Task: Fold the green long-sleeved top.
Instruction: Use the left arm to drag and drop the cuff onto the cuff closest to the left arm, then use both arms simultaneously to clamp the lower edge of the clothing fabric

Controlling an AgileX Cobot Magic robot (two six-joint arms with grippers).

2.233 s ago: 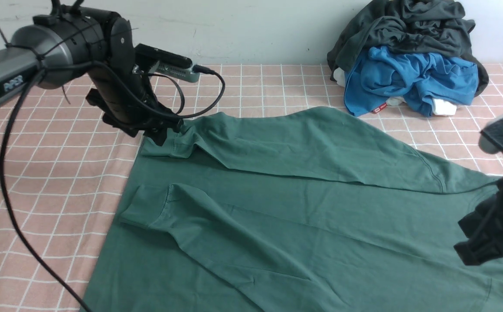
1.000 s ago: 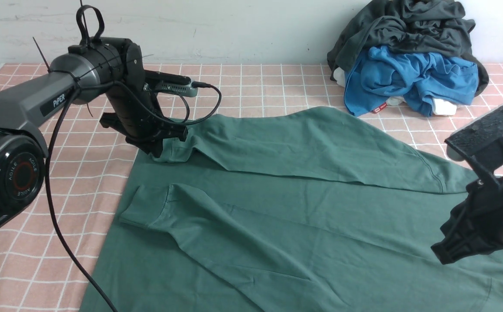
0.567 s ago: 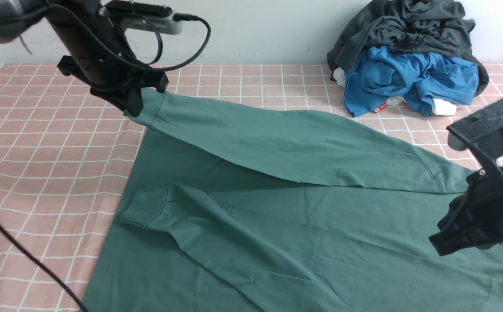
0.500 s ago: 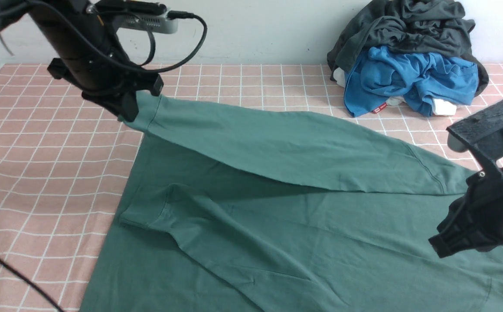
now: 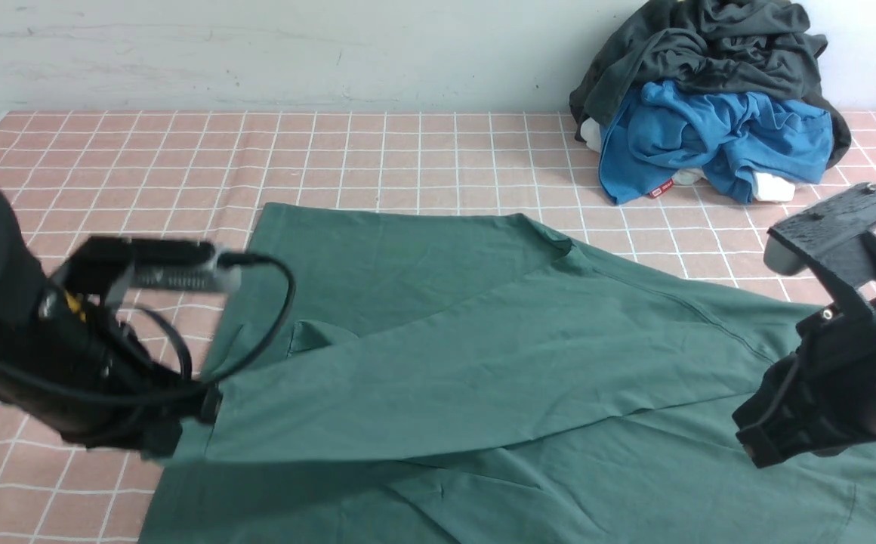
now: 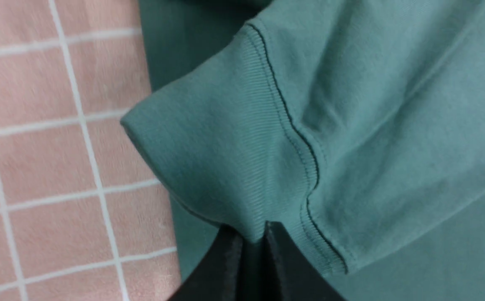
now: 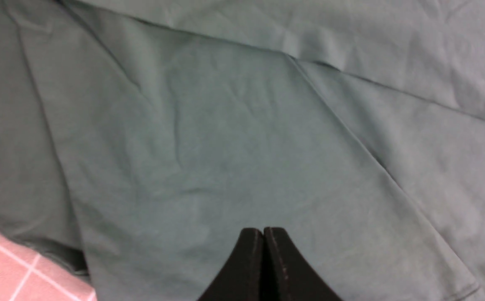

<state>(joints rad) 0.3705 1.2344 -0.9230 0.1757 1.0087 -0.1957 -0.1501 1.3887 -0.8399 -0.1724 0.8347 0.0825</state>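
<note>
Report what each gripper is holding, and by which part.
The left gripper pinches the green long-sleeved top by the ribbed cuff of one sleeve. The right gripper is shut on nothing, over the top's body.

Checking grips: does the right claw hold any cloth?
No, the right claw is shut with none of the top between its tips.

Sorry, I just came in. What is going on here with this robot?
A two-armed robot is folding a green top spread on a pink checked cloth. Its left gripper is shut on the cuff of one sleeve, which stretches across the shirt's body. The right gripper is shut and empty above the fabric. Other clothes lie piled by the wall.
</note>
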